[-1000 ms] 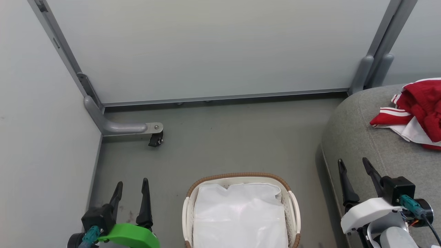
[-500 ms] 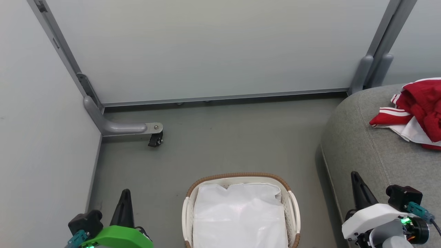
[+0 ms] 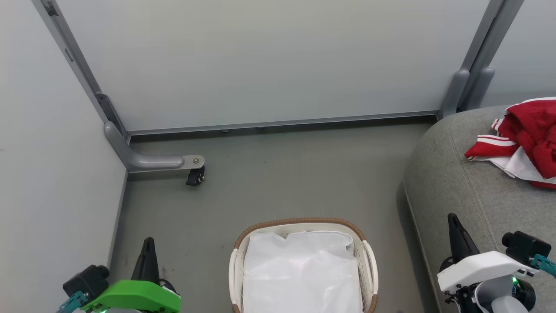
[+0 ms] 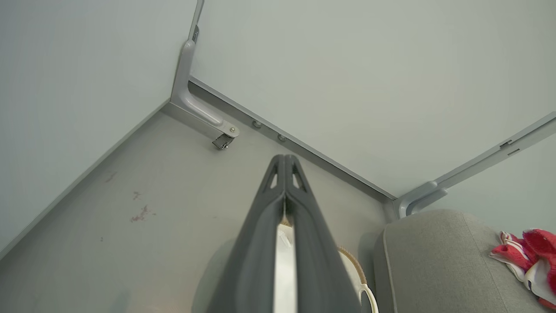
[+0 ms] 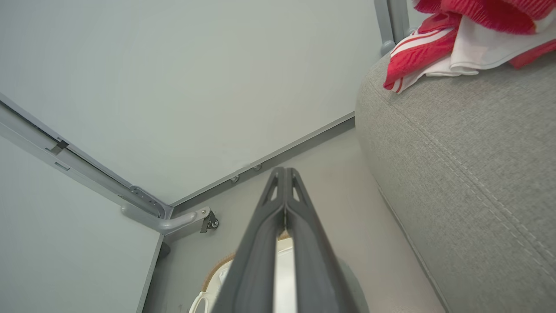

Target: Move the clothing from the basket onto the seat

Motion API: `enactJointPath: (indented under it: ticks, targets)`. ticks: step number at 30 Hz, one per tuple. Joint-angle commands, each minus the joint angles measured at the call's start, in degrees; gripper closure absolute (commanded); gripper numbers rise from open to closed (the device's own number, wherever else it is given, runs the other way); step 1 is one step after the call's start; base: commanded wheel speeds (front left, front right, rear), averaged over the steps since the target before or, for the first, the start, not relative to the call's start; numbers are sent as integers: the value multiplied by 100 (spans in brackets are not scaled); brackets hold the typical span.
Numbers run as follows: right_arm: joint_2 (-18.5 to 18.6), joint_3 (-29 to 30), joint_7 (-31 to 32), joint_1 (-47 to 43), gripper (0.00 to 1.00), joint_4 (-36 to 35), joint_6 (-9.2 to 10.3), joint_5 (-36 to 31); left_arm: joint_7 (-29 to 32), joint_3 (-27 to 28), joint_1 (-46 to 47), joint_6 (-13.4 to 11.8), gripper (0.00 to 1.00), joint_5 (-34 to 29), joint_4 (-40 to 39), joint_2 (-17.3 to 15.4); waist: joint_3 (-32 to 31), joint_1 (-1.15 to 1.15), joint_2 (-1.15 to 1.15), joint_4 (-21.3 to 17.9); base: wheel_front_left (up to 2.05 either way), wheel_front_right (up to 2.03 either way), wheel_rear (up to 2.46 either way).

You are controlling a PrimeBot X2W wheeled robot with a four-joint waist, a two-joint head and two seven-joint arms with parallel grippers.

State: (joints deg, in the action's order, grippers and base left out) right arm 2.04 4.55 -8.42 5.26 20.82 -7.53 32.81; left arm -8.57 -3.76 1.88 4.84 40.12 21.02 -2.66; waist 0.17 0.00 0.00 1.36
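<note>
From where I sit, the job looks as good as finished: the clothing [image 3: 527,139] lies in a crumpled red heap on the seat [image 3: 460,182], up near its far end and well apart from the basket [image 3: 304,222]. The basket stands on the bare grey floor [image 3: 269,187] between my two arms. Inside it I see nothing but the white liner [image 3: 302,274], smooth and faintly glossy. The near end of the basket runs off the bottom of the head view, though, so I can't swear that no red scrap is tucked there. The left gripper [image 3: 149,245] hangs low beside the basket with its dark fingers pressed flat together, holding nothing. The right gripper [image 3: 454,224] is the same, closed and empty, just over the seat's rounded front edge. If anything is left to do, I judge it is a tilt of the head to check the basket's hidden end, with no reach at all. The garments are soft knit with white panels and thin white stripes, and one striped cuff is flopped outward. The seat is coarse grey weave with stitched seams, and the basket is slotted cream plastic under a brown woven rim.
</note>
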Motion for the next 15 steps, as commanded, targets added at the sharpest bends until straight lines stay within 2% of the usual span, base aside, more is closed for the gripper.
enactJointPath:
  ticks: [1, 15]
  targets:
    - [43, 19, 49, 81, 100, -115, 2, 210, 46, 53, 174, 27, 100, 199, -106, -12, 0, 0, 0, -1, 0, 0, 0]
    - [55, 57, 346, 92, 100, -238, 2, 1386, 346, 257, 244, 83, 100, 1230, -235, -16, 0, 0, 0, -20, 0, 0, 0]
